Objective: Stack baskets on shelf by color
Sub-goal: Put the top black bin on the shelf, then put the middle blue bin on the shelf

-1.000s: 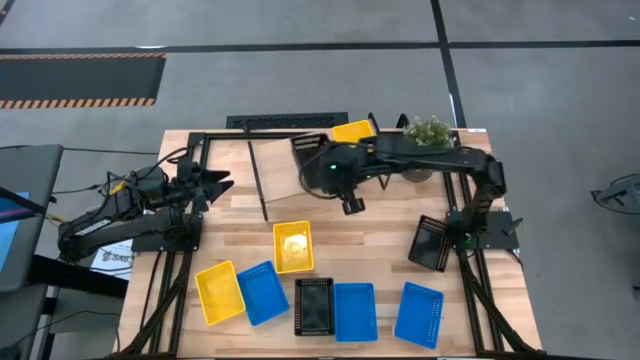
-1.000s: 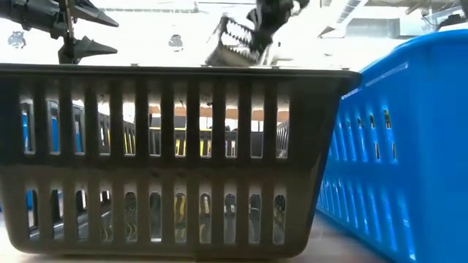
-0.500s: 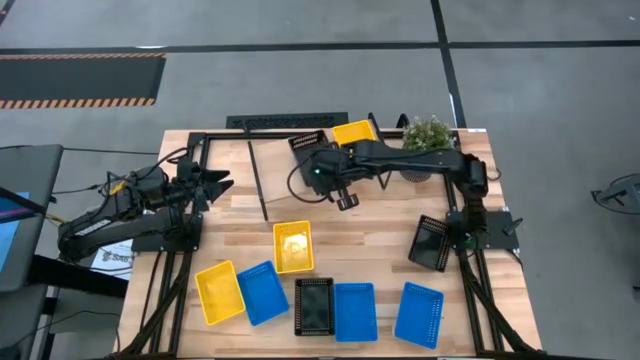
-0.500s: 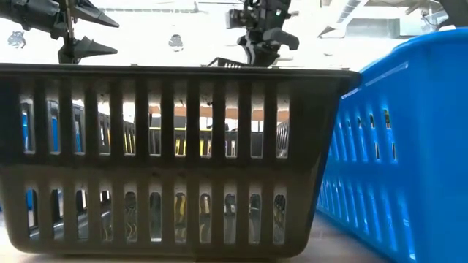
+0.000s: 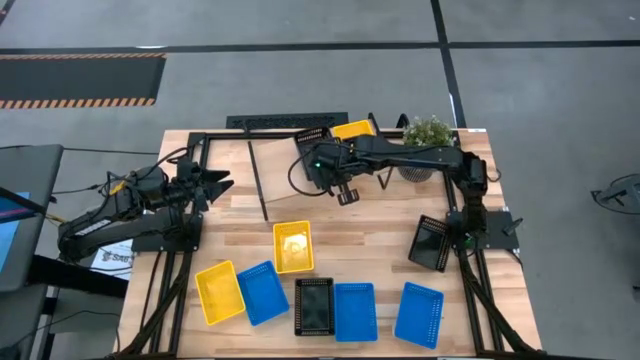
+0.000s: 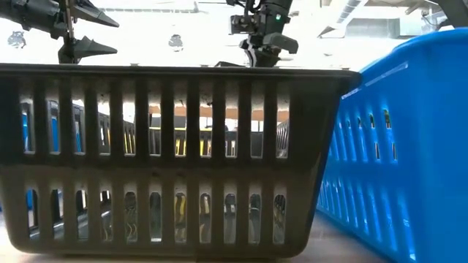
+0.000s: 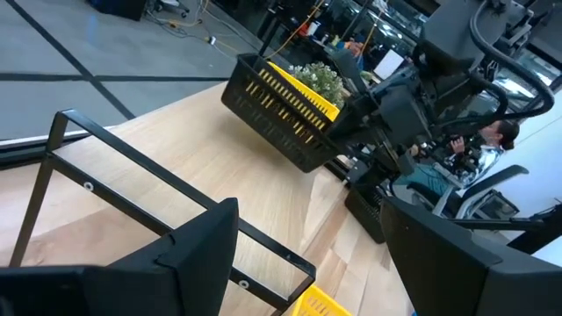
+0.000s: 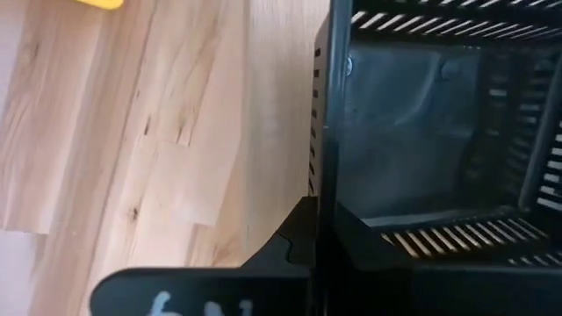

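My right gripper (image 5: 325,163) is shut on a black basket (image 7: 281,118), which rests on the light wooden shelf (image 5: 282,172) at the table's far middle. A yellow basket (image 5: 352,130) sits just behind it. In the high view my arm covers most of the held basket (image 5: 308,139). Near the front lie loose baskets: yellow ones (image 5: 293,247) (image 5: 219,292), blue ones (image 5: 263,292) (image 5: 354,311) (image 5: 419,313) and a black one (image 5: 315,305). My left gripper (image 5: 222,184) waits open at the table's left. My right gripper pinches one wall of the black basket at its rim (image 8: 321,189), one finger inside the basket and one outside. It comes from above, slanting down. The basket is down on the wood.
Another black basket (image 5: 432,243) leans by the right arm's base. A potted plant (image 5: 428,132) stands at the far right. In the low view a black basket (image 6: 175,153) and a blue one (image 6: 402,146) fill the foreground. Black frame bars (image 7: 176,189) cross the table's left.
My right gripper has carried the black basket toward the table's far edge and down, tipping further downward; most of this came in the first half second. The basket has dropped behind the near basket's rim in the low view.
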Controlling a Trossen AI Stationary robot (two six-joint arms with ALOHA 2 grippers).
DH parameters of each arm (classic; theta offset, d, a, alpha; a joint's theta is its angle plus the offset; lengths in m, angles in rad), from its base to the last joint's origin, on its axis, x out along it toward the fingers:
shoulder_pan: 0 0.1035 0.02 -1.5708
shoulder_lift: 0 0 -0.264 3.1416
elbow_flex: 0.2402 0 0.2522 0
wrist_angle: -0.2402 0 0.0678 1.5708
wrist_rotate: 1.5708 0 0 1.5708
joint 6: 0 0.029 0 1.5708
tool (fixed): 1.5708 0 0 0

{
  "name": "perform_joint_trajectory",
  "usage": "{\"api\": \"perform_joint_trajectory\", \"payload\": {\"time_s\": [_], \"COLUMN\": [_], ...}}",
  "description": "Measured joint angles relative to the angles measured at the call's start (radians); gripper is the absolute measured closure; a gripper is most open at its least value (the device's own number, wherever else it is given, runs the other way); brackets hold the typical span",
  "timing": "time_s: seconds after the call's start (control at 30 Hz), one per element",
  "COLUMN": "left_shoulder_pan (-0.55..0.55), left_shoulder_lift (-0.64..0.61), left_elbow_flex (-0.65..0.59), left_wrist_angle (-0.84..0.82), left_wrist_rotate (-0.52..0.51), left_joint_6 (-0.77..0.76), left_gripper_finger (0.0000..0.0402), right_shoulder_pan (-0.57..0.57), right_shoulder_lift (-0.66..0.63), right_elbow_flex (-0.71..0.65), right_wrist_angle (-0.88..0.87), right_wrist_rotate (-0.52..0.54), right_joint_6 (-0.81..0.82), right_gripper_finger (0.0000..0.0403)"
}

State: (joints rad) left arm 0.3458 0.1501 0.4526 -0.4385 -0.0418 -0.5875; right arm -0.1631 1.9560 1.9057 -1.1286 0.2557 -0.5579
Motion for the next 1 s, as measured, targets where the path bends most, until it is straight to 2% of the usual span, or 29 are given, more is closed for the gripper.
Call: {"api": "perform_joint_trajectory", "payload": {"time_s": [0.17,0.5,0.57,0.7,0.87,1.0], "left_shoulder_pan": [0.0,0.0,0.0,0.0,0.0,0.0], "left_shoulder_lift": [0.0,0.0,0.0,0.0,0.0,0.0], "left_elbow_flex": [0.0,0.0,0.0,0.0,0.0,0.0], "left_wrist_angle": [0.0,0.0,0.0,0.0,0.0,0.0], "left_wrist_rotate": [0.0,0.0,0.0,0.0,0.007,0.012], "left_joint_6": [0.0,0.0,0.0,0.0,0.0,-0.001], "left_gripper_finger": [0.0136,0.0136,0.0136,0.0136,0.0136,0.0136], "right_shoulder_pan": [-0.001,0.001,0.007,0.036,0.096,0.17], "right_shoulder_lift": [0.0,0.0,0.002,0.0,-0.002,-0.002], "right_elbow_flex": [0.0,0.002,0.039,0.171,0.338,0.38], "right_wrist_angle": [-0.006,0.011,-0.01,-0.095,-0.247,-0.384], "right_wrist_rotate": [-0.048,-0.048,-0.048,-0.064,-0.153,-0.239], "right_joint_6": [0.001,0.015,0.043,0.137,0.328,0.501], "right_gripper_finger": [0.0358,0.0274,0.0259,0.023,0.0208,0.0205]}}
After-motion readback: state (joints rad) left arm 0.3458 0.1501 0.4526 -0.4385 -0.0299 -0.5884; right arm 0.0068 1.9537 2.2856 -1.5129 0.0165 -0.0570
